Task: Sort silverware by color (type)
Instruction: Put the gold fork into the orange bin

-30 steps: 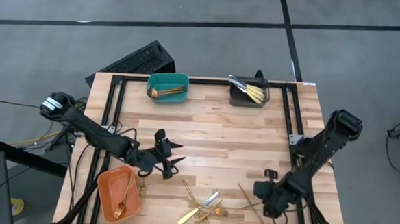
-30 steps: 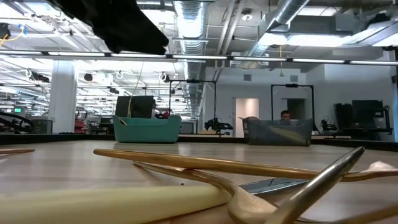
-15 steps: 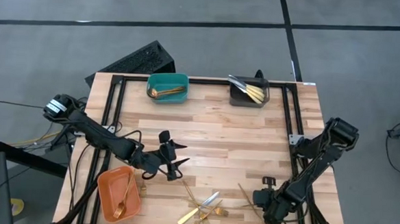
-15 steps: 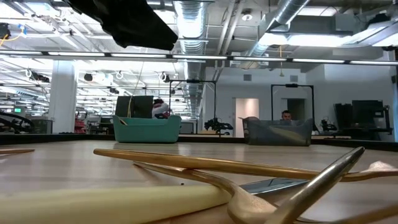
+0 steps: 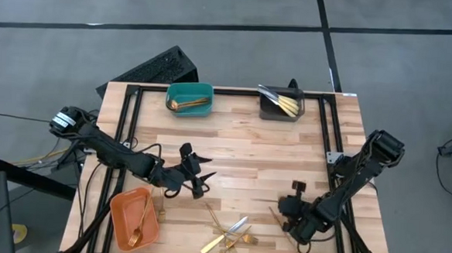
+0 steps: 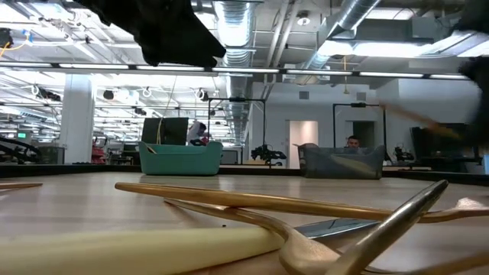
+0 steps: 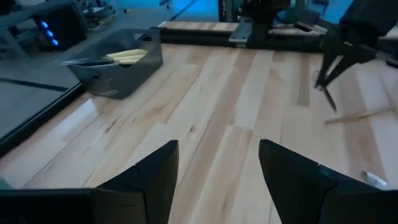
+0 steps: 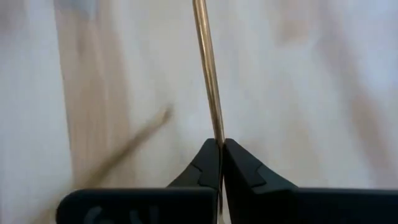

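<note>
Right hand (image 8: 219, 163) pinches a slim gold utensil (image 8: 207, 74) jutting forward between its fingers.

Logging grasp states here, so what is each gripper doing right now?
Left gripper: jaws open, holding nothing, above the table.
Right gripper: jaws shut on a slim gold utensil; which type cannot be told.

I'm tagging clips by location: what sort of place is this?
Probably a robotics lab or industrial workspace: exposed ceiling ducts and fluorescent lighting, workstations in the room behind, and a wooden table on a black frame set on grey floor.
</note>
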`<state>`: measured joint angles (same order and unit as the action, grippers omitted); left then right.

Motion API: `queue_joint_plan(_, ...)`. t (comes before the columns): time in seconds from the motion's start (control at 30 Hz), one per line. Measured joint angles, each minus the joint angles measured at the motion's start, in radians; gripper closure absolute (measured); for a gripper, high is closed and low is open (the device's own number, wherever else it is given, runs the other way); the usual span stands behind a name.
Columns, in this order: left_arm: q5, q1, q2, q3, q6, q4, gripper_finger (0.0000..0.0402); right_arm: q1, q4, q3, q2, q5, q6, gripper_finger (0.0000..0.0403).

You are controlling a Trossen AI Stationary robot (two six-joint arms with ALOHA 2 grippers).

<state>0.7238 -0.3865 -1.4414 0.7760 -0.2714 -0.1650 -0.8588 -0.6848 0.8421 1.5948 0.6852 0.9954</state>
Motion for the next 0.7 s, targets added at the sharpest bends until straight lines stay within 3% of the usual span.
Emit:
queue_joint_plan(0.17,-0.001,0.021,-0.001,-0.06,0.034,-0.163,0.0192,0.051,0.054,-0.005,-0.005,0.539,0.142,0.0372)
queue_joint_plan(0.27,-0.013,0.02,-0.001,-0.105,0.08,-0.311,0.0192,0.087,0.107,-0.018,-0.005,0.732,0.234,0.0373)
queue_joint_plan(0.37,-0.051,0.021,-0.001,-0.133,0.15,-0.446,0.0192,0.13,0.15,-0.019,-0.005,0.775,0.214,0.0372)
queue_joint_plan(0.5,-0.131,0.058,-0.044,-0.144,0.226,-0.602,0.0192,0.175,0.286,-0.019,-0.004,0.767,0.056,0.0371)
queue_joint_plan(0.63,-0.286,0.11,-0.195,-0.108,0.312,-0.872,0.0192,0.209,0.525,-0.019,-0.003,0.726,-0.189,0.0372)
queue_joint_plan(0.7,-0.297,0.127,-0.28,-0.071,0.336,-0.963,0.0192,0.22,0.641,-0.017,0.002,0.727,-0.294,0.0371)
